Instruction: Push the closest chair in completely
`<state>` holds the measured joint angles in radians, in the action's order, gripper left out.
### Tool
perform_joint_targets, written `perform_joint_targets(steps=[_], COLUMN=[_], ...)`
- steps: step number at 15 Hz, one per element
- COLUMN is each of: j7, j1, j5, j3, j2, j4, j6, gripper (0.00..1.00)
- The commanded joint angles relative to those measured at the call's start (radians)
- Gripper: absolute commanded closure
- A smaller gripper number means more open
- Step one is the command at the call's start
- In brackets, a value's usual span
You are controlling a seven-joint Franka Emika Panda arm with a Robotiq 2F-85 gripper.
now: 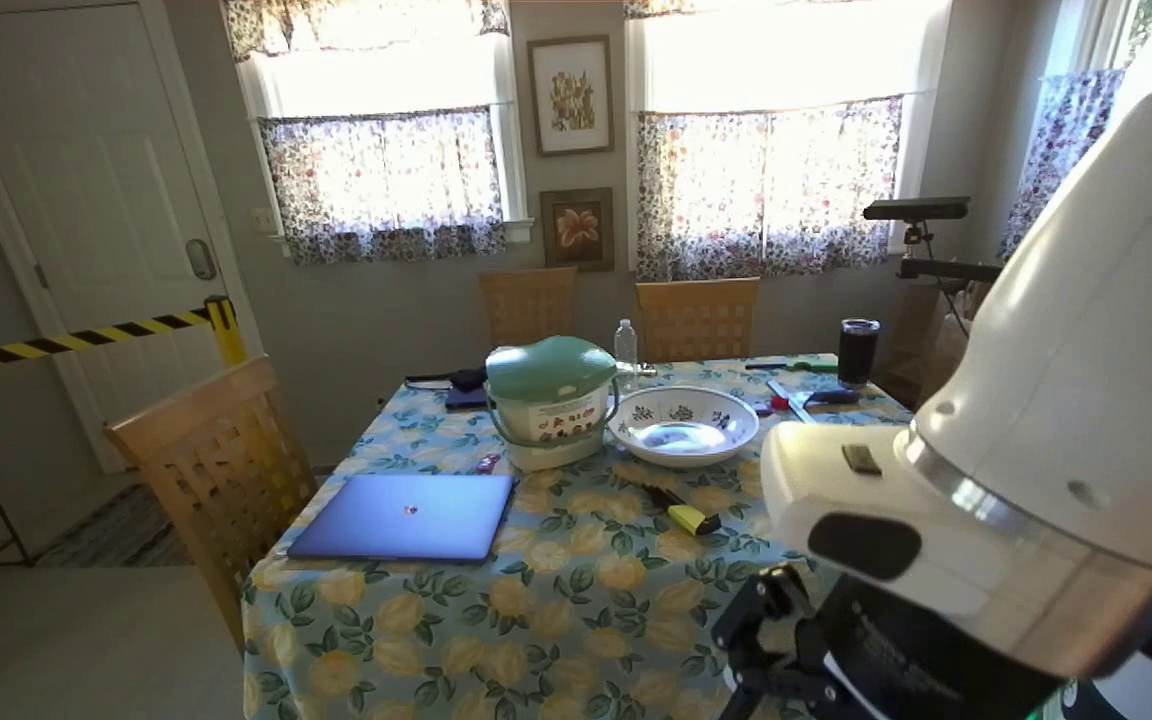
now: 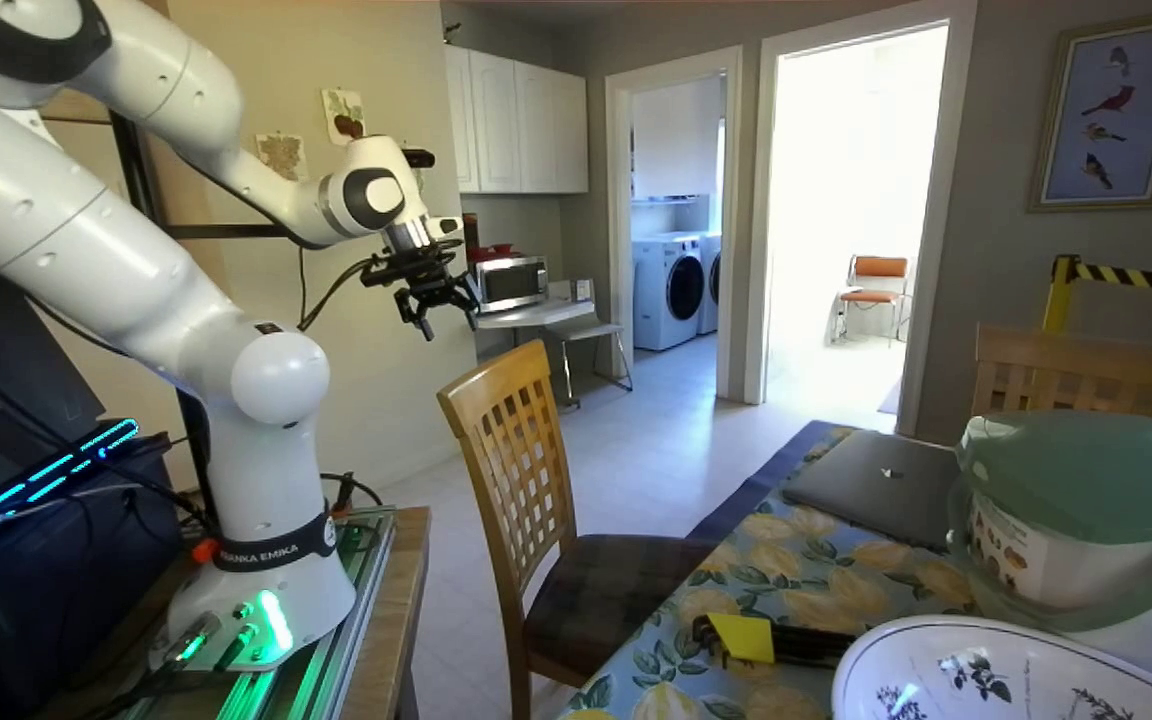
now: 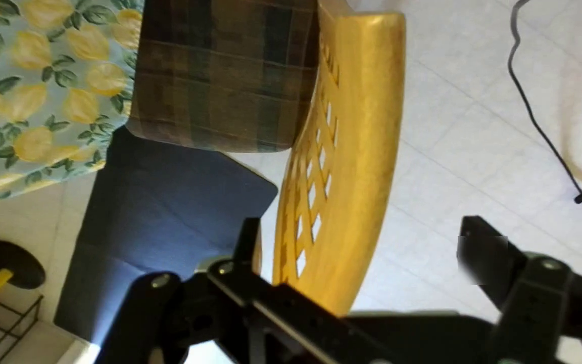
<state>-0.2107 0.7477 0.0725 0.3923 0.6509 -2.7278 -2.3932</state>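
The closest chair (image 2: 511, 480) is light wood with a lattice back and a dark plaid seat. It stands upright at the table (image 2: 806, 570). Its seat meets the edge of the lemon-print tablecloth, and its back stands out from that edge. In the wrist view the chair (image 3: 367, 111) is seen from above. It is out of view in an exterior view where the gripper (image 1: 766, 630) shows at the lower right. The gripper (image 2: 451, 322) is open and empty, above and apart from the chair back. In the wrist view the chair back shows below the spread fingers (image 3: 361, 222).
On the table are a laptop (image 1: 401, 515), a green-lidded bucket (image 1: 551, 400), a bowl (image 1: 684, 425) and a yellow-handled brush (image 1: 686, 515). Another chair (image 1: 216, 460) stands at a table side, and two more stand at the far side. A black cable (image 3: 528, 106) lies on the floor.
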Motion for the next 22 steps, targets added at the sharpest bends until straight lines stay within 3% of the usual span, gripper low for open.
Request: perform_joint_targets(steps=[1,6,10,11,13,22], j7=[0.025,0.065,0.267,0.184,0.223,0.286], j1=[0.028,-0.019,-0.145,-0.092,-0.135,-0.171], j5=[-0.015,-0.15,-0.395,-0.3,-0.349,-0.405], j3=[0.016,0.091,0.177,0.142,0.167,0.199], j2=[-0.198,-0.39,-0.468,-0.408,-0.441,-0.5], j4=[0.094,0.195,0.259,0.207,0.234,0.258], j6=[-0.075,-0.163,-0.216,-0.202,-0.207,-0.247], gripper=[0.0,0.0,0.0,0.0,0.0,0.0])
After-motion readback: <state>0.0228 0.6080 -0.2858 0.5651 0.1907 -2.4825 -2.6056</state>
